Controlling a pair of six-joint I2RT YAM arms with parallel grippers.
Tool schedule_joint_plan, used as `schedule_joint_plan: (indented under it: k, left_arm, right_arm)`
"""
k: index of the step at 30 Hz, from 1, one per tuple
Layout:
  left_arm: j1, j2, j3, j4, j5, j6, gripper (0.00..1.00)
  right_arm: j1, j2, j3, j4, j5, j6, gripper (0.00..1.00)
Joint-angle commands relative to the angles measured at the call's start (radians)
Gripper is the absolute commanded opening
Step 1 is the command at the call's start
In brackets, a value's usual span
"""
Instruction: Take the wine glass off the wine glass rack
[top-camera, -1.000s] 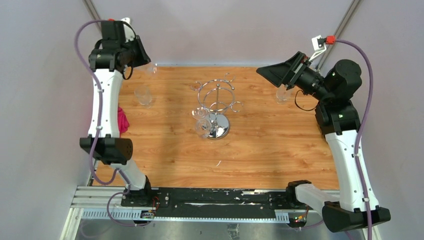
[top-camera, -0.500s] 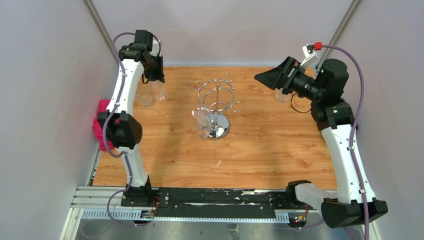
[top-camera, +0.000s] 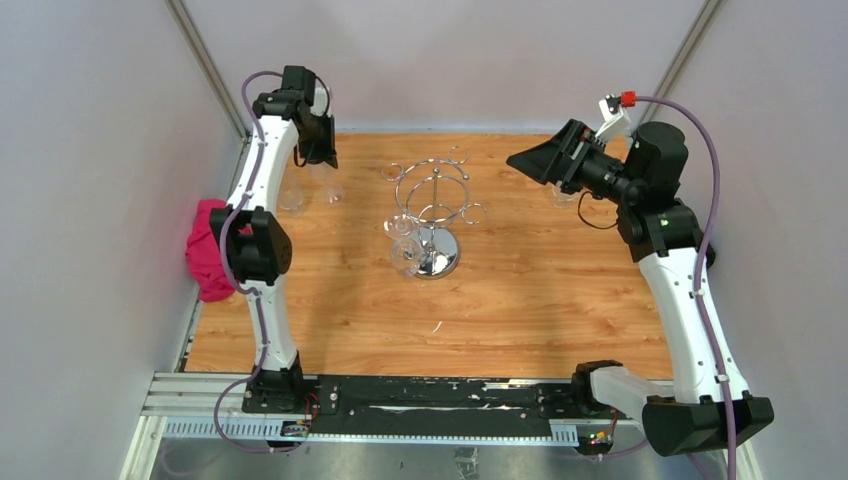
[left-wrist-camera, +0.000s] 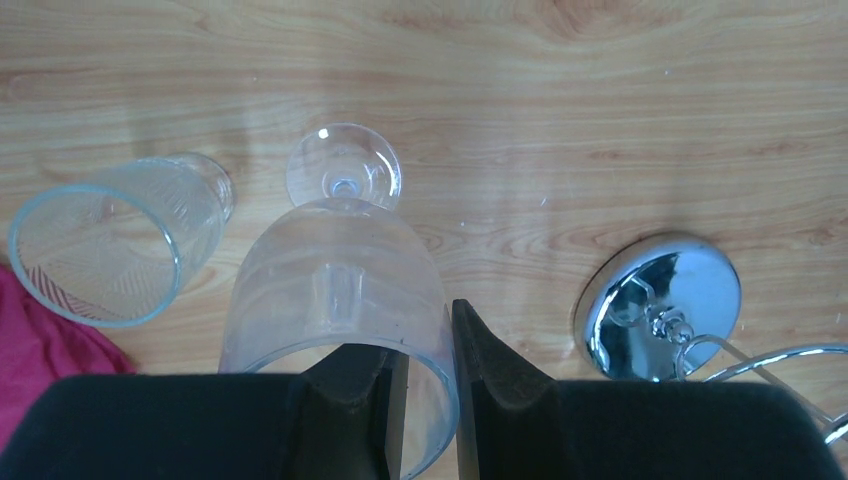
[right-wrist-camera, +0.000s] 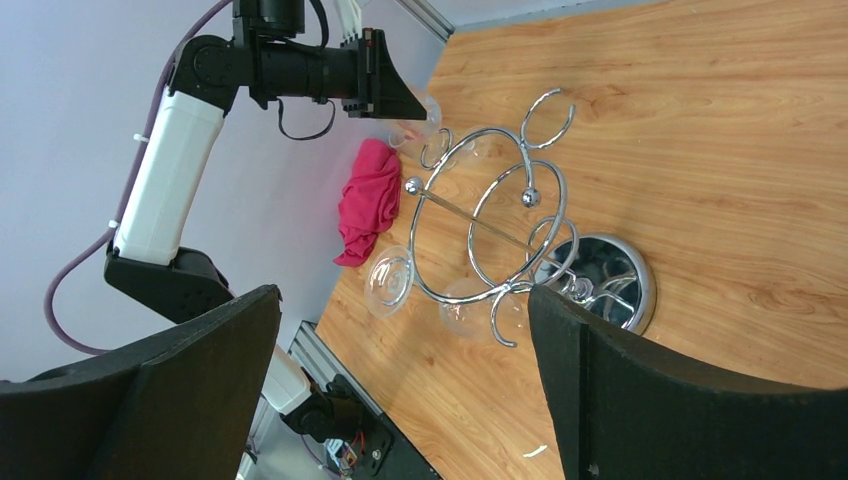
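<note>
- The left fingers (left-wrist-camera: 432, 335) are closed on the rim of the wine glass (left-wrist-camera: 335, 270). One finger sits inside the bowl and the other presses the outside of the glass wall.
- The wine glass is off the wine glass rack (top-camera: 436, 205). It stands upright with its round foot down toward the tabletop (top-camera: 540, 300), but the views do not show whether the foot touches the wood.
- In the overhead view the wine glass lies at about ten o'clock from the rack's pole, well apart from it, near the far left corner of the tabletop.
- In the left wrist view the rack's mirrored base is at about three o'clock from the wine glass, clear of it.
- A ribbed clear glass (left-wrist-camera: 110, 250) stands just beside the wine glass at nine o'clock, apart from it. A pink cloth (left-wrist-camera: 40, 350) shows at the lower left edge.
- The right fingers (top-camera: 522, 158) are spread wide and grip nothing. They hang in the air at about two o'clock from the rack and point toward it.
- One clear stemmed glass hangs upside down from one of the rack's wire loops on its near-left side, at about seven o'clock from the pole in the overhead view.
- Another clear glass (top-camera: 563, 192) stands on the tabletop below the right wrist.
</note>
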Motion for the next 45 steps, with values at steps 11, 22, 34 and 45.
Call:
schedule_joint_plan:
  k: [11,22,34,45]
  left_arm:
    - [-0.004,0.070,0.023,0.077,0.043,-0.008,0.00]
    - [-0.004,0.074,-0.027,0.117,0.039,-0.011,0.00]
    - [-0.004,0.060,-0.055,0.132,0.036,-0.016,0.12]
    - [-0.004,0.026,-0.051,0.132,0.030,-0.020,0.42]
  right_arm:
    - [-0.014,-0.004,-0.018,0.021,0.002,-0.008,0.99]
    - [-0.014,-0.004,-0.037,0.034,-0.007,0.000,0.99]
    - [-0.015,-0.012,-0.065,0.056,-0.020,0.017,0.99]
    - [-0.014,-0.032,-0.105,0.093,-0.052,0.043,0.99]
